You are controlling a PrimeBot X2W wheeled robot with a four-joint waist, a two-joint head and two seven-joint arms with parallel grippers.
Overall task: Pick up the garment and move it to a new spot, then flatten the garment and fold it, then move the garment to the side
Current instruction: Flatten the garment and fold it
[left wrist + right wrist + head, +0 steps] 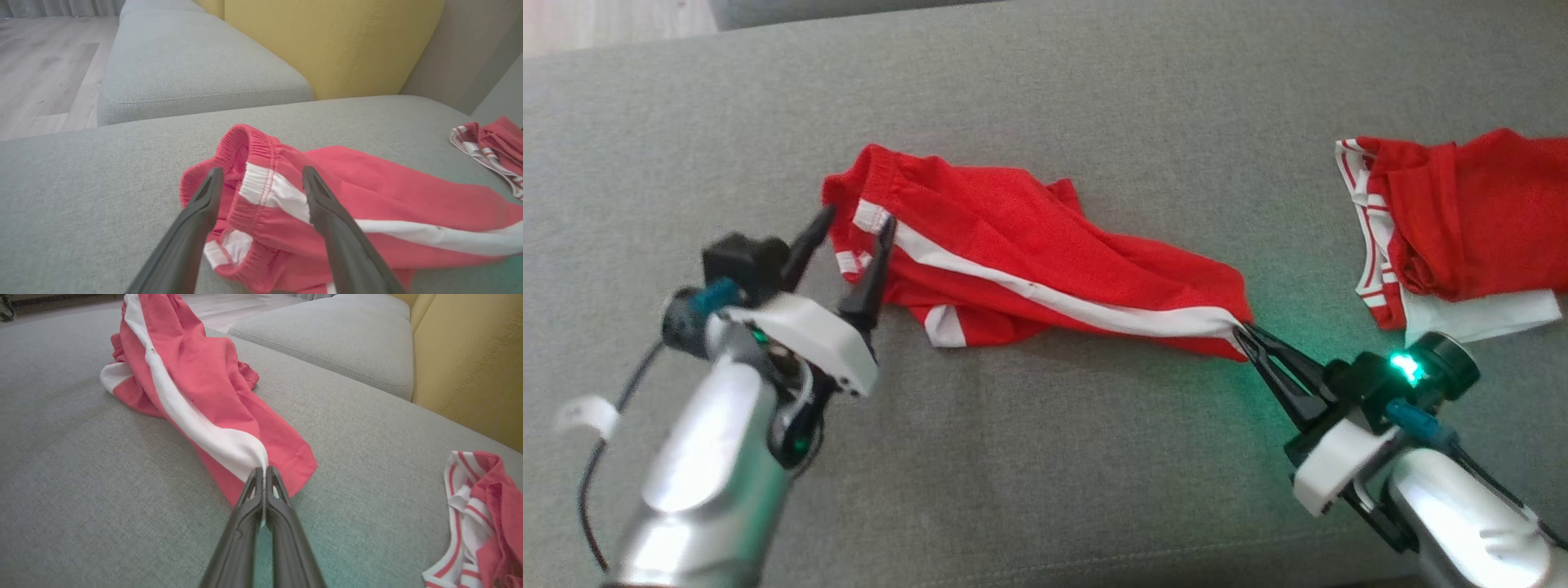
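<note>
Flatten step, by the look of it: the red shorts point(1045, 253) lie bunched lengthwise mid-seat on the grey couch point(1045, 474). The right gripper point(1245, 333) is clenched on the leg hem at the white stripe. The left gripper point(858, 217) is spread wide, its fingers straddling the elastic waistband and grasping nothing. The next move likely needs those fingers to close on the waistband, then both ends pulled apart (a second red garment point(1462, 220) sits well off right). No readable label or writing.
</note>
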